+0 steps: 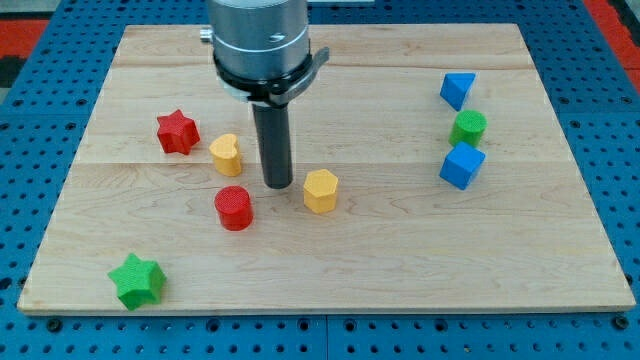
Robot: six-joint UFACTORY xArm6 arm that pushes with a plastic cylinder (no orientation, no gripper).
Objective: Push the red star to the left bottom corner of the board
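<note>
The red star (177, 131) lies on the wooden board (400, 250) at the view's left, a little above the middle. My tip (278, 185) stands near the board's centre, well to the right of the red star. A yellow heart block (226, 155) lies between my tip and the red star. The tip is between the yellow heart and a yellow hexagon block (320, 190), touching neither. A red cylinder (234, 208) lies just below and left of the tip.
A green star (136, 281) sits near the board's bottom left corner. At the view's right stand a blue triangular block (457, 89), a green cylinder (468, 127) and a blue cube (461, 165). A blue pegboard (40, 120) surrounds the board.
</note>
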